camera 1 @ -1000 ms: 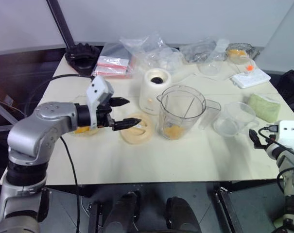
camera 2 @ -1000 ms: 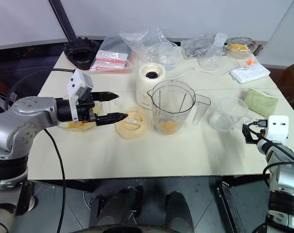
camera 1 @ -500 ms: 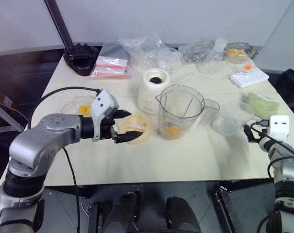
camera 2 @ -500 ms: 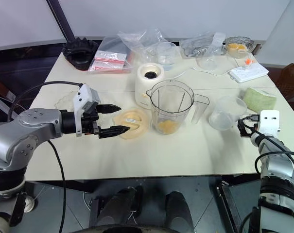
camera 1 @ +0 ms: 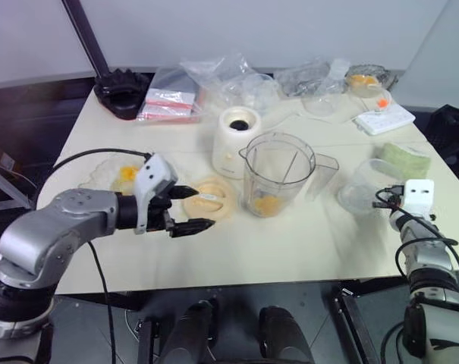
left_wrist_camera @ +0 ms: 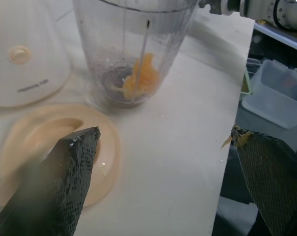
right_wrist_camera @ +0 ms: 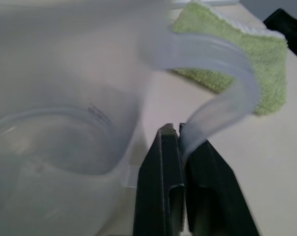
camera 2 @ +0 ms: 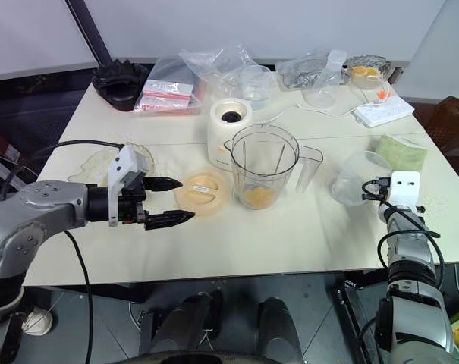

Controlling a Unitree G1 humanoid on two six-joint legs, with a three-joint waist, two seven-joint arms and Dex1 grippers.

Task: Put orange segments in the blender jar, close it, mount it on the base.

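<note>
Closing its fingers, the right gripper [right_wrist_camera: 174, 129] had just shut beside the handle of a clear cup [camera 2: 358, 173] that stood well to the right of the jar [camera 2: 263, 165]; a moment before it had hung wide open nearer the desk's [camera 2: 290, 243] edge, and it had since pushed forward to the cup. From the right wrist view the two fingers looked pressed together with the curved handle strip just against them, and I could not tell whether the strip was actually pinched. The cup is no part of the job, so I took this for clearing room, or a slip.

The left gripper [camera 2: 167, 202] had dropped and drawn back from the jar; it hung open and empty, well above the desk just left of the lid [camera 2: 204, 189], with a scrap of fruit pulp stuck on one fingertip [left_wrist_camera: 241, 138].

Segments [left_wrist_camera: 141, 78] already lay at the bottom of the jar, which stood upright and uncovered, just in front of the base [camera 2: 227, 129]. More fruit sat in a glass dish [camera 1: 119, 173] to the far left of the jar. The lid lay flat just left of the jar. My guess was that loading was about finished and the lid would come next, with mounting on the base still undone.
</note>
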